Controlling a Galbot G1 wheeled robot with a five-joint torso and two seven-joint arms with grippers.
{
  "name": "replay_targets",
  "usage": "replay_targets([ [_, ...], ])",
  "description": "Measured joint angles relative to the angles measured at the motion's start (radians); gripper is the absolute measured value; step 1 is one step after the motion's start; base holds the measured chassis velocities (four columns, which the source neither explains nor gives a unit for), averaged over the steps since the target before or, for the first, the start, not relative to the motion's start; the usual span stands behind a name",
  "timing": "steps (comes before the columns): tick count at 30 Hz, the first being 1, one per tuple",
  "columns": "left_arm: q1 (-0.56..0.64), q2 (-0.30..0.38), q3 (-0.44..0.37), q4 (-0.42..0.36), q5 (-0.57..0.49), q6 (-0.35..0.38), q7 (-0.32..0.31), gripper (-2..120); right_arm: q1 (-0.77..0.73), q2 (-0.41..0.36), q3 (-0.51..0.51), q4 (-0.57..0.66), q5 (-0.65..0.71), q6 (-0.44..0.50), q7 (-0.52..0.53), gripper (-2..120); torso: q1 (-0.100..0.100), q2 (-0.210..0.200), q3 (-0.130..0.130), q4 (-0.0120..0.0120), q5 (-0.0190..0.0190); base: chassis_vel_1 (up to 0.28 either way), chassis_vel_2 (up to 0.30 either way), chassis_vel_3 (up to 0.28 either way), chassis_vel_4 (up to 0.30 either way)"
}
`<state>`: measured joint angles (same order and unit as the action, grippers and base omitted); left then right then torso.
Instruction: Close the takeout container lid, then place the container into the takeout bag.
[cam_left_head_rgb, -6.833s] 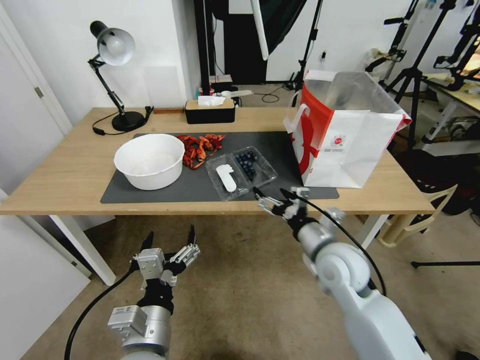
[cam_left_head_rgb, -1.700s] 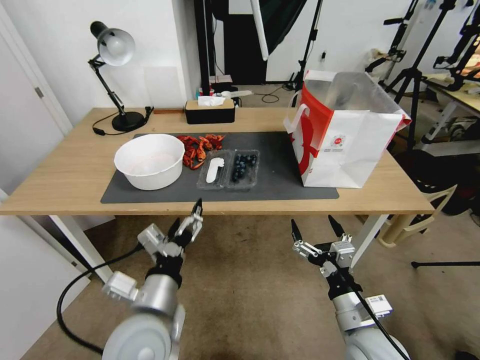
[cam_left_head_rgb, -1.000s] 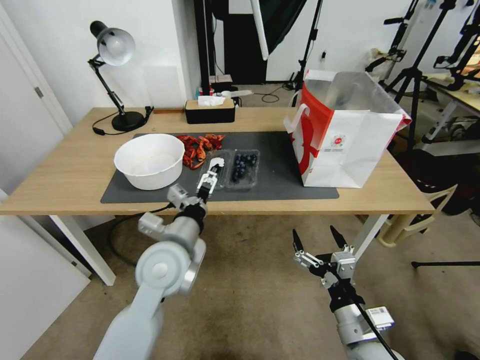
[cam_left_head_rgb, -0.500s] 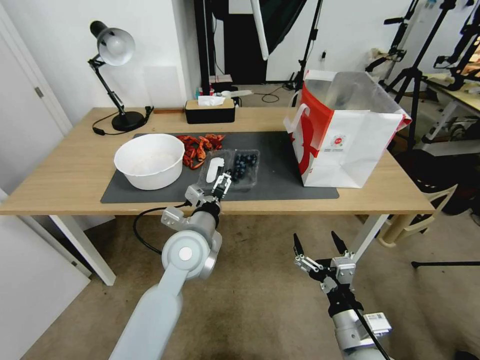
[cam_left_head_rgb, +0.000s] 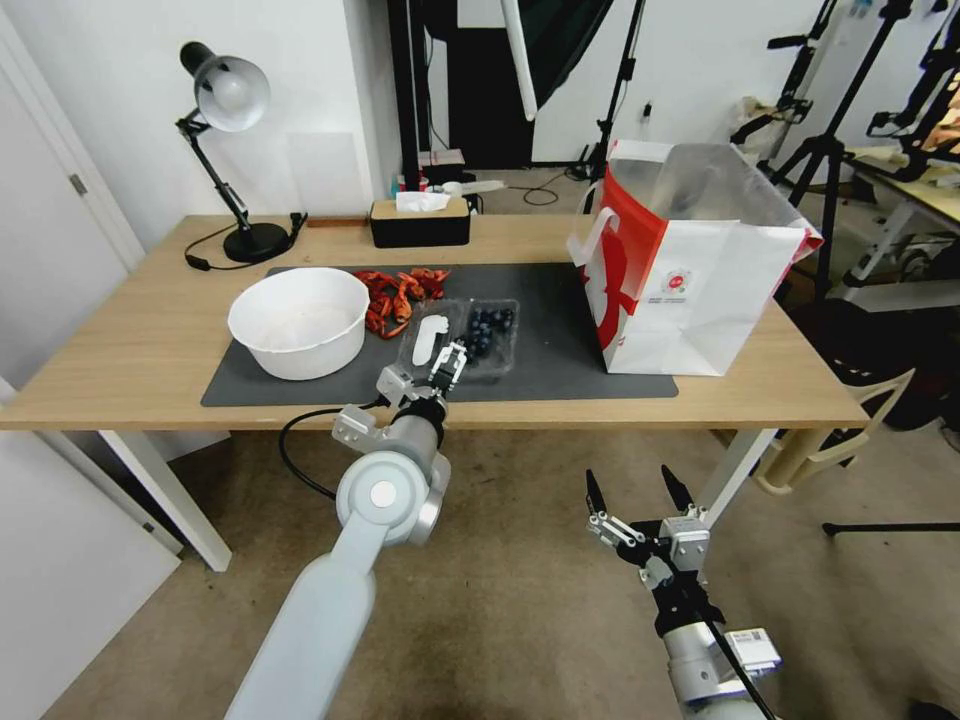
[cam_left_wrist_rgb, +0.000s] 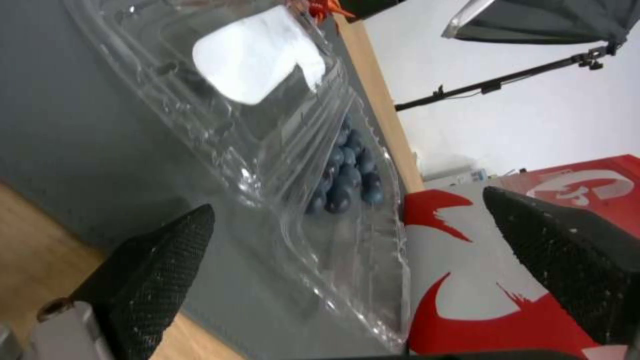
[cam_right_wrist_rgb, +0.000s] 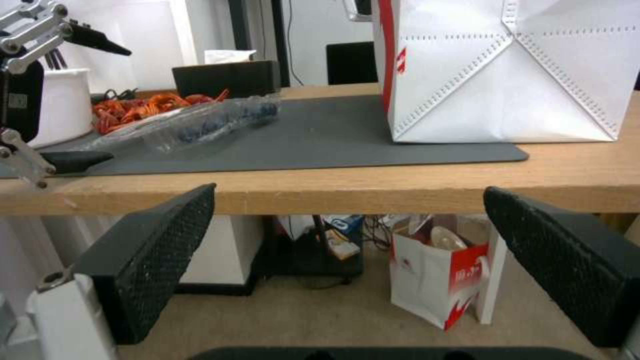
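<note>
The takeout container (cam_left_head_rgb: 460, 341) is lying open on the grey mat (cam_left_head_rgb: 560, 320), blueberries (cam_left_head_rgb: 488, 330) filling its tray, the lid (cam_left_head_rgb: 428, 340) lying flat. The left gripper (cam_left_head_rgb: 449, 362), fingers apart, is hovering at its near edge. The right gripper (cam_left_head_rgb: 640, 490) is held open in front of the table (cam_left_head_rgb: 150, 340).

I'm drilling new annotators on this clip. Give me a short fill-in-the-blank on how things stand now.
1. The takeout container lies open on the dark ____.
2. The lid carries a white ____.
3. The left hand is at the container's near edge, fingers ____; the right hand is in front of the table edge.
4. The takeout bag stands to the robot's ____ of the container.

Missing words: mat; label; open; right
</note>
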<state>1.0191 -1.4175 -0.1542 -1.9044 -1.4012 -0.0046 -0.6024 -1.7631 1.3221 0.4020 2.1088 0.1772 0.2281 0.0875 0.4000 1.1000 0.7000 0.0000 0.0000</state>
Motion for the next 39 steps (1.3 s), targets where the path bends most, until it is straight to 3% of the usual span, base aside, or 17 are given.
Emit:
replay_targets([
  [26, -0.038, 0.000, -0.023, 0.058, -0.009, -0.033, 0.042, 100, 0.000, 0.012, -0.004, -0.015, -0.006, 0.000, -0.002, 100, 0.000, 0.000, 0.000, 0.0000, 0.0000, 0.000, 0.000, 0.000, 0.000],
  [39, -0.029, -0.009, -0.028, 0.078, -0.003, -0.056, 0.140, 100, -0.007, 0.016, -0.011, -0.021, -0.014, 0.007, -0.006, 100, 0.000, 0.000, 0.000, 0.0000, 0.0000, 0.000, 0.000, 0.000, 0.000],
])
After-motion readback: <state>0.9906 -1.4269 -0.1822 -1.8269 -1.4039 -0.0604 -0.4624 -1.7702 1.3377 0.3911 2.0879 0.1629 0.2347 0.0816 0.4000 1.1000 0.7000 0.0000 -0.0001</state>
